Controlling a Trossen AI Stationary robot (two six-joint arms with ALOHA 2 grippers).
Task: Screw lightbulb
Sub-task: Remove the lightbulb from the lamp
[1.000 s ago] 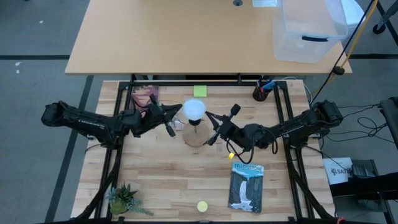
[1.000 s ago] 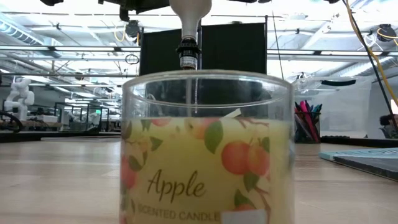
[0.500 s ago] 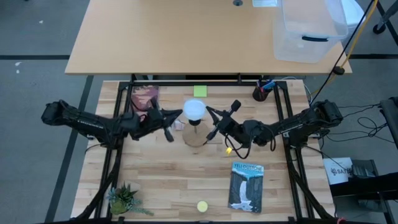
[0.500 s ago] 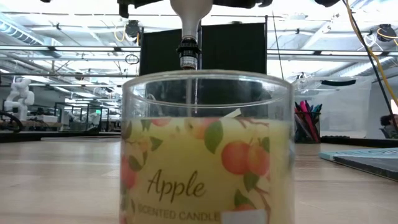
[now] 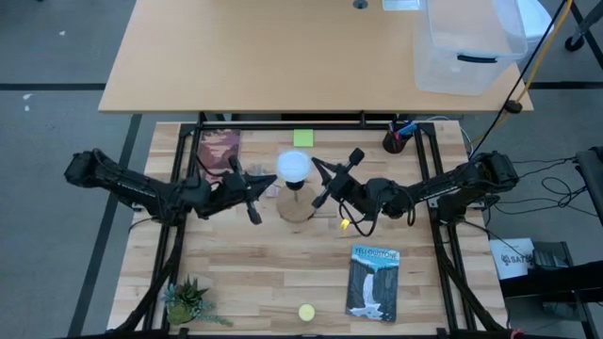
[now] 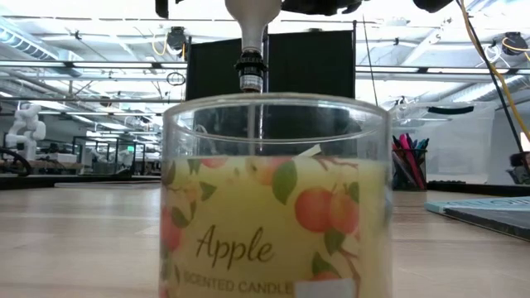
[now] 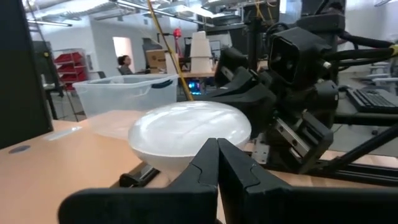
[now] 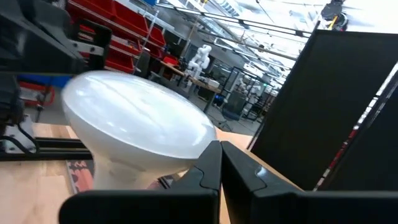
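The bulb stands upright in the wooden base at mid-table. The left gripper and right gripper flank its dome, each just beside it, fingers pressed together and holding nothing. A candle jar fills the low view.
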